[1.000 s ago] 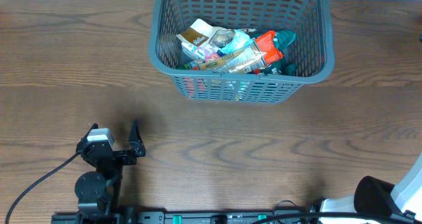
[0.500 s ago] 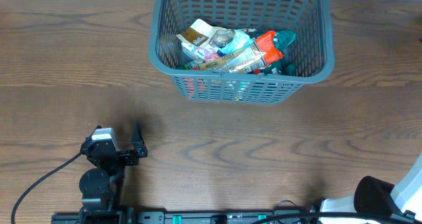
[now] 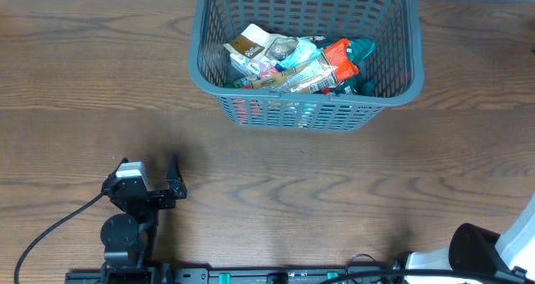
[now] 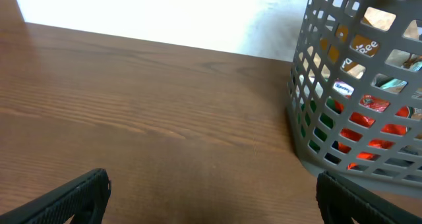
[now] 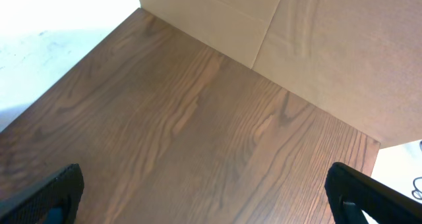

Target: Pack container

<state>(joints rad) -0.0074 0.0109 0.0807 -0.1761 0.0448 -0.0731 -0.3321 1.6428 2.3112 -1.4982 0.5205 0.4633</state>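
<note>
The dark grey lattice container (image 3: 209,63) stands at the far middle of the table and holds several snack packets (image 3: 292,63). It also shows at the right of the left wrist view (image 4: 310,112), packets visible through its slots. My left gripper (image 3: 150,177) rests near the front left of the table, open and empty; its finger tips frame bare wood in the left wrist view (image 4: 211,194). My right gripper (image 5: 204,194) is open and empty over bare wood; only the right arm's base (image 3: 493,251) shows overhead at the front right corner.
A black cable (image 3: 46,234) runs from the left arm to the front edge. A cardboard-coloured panel (image 5: 316,53) stands beyond the table's edge in the right wrist view.
My left arm lowered slightly between one second and half a second ago. Since then nothing has moved.
</note>
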